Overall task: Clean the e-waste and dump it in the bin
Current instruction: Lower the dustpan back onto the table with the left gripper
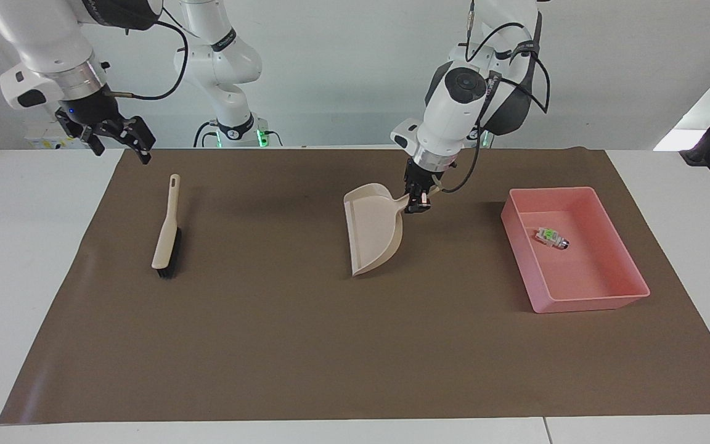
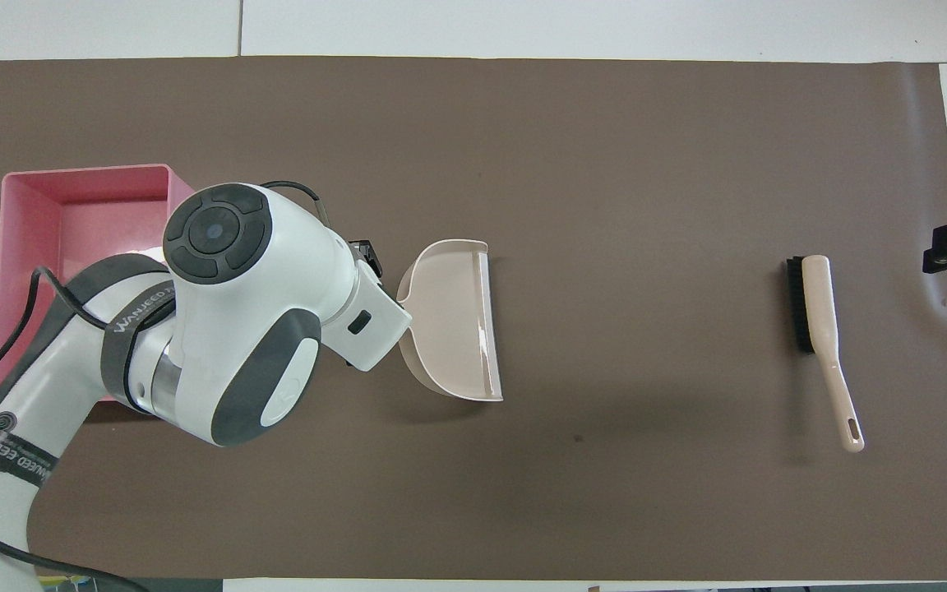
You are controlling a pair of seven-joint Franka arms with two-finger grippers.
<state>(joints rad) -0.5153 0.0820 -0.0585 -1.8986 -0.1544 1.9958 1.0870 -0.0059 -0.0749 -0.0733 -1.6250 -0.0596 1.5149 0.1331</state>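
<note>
The e-waste (image 1: 550, 237), a white bit with green marks and a dark bit, lies in the pink bin (image 1: 583, 277) at the left arm's end of the mat. In the overhead view the bin (image 2: 71, 218) is partly covered by my left arm, and the e-waste is hidden. My left gripper (image 1: 418, 200) is shut on the handle of the beige dustpan (image 1: 372, 228), near the middle of the mat. The dustpan (image 2: 450, 321) is empty, its lip low by the mat and turned toward the right arm's end. My right gripper (image 1: 122, 148) is open and empty in the air, over the mat's corner by the brush handle.
A beige hand brush (image 1: 166, 231) with black bristles lies on the brown mat (image 1: 269, 345) toward the right arm's end; it also shows in the overhead view (image 2: 820, 329). White table (image 1: 22, 277) surrounds the mat.
</note>
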